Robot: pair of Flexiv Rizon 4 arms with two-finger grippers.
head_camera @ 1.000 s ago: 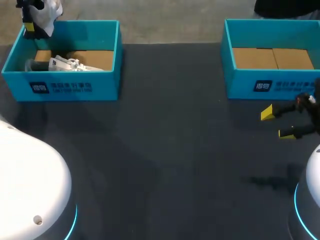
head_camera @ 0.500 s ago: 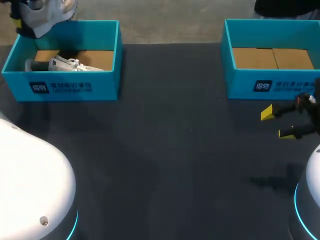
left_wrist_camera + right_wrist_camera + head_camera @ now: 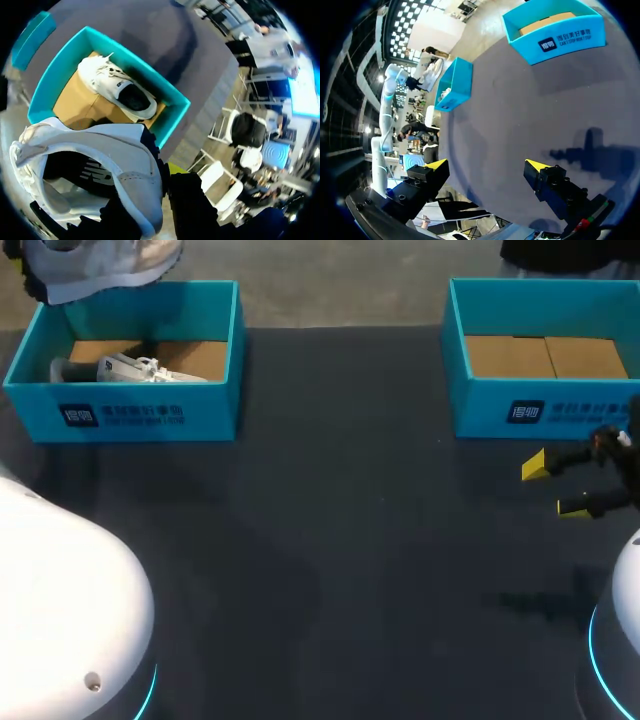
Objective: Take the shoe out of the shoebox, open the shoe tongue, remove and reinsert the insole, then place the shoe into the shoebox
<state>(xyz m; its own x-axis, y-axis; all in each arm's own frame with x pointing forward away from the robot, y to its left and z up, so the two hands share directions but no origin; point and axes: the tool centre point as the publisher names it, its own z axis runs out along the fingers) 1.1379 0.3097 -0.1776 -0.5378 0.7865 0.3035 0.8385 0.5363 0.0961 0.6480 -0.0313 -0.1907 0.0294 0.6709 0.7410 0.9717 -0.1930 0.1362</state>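
My left gripper (image 3: 167, 172) seems clamped on the white shoe (image 3: 100, 265) at its collar, only one tip showing, holding it above the left shoebox (image 3: 150, 415) at its far corner. My right gripper (image 3: 553, 487) hangs wide open, empty, over the table (image 3: 350, 540).

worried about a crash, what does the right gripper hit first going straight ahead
The right gripper would likely meet bare table first, short of the far box; depth is unclear.
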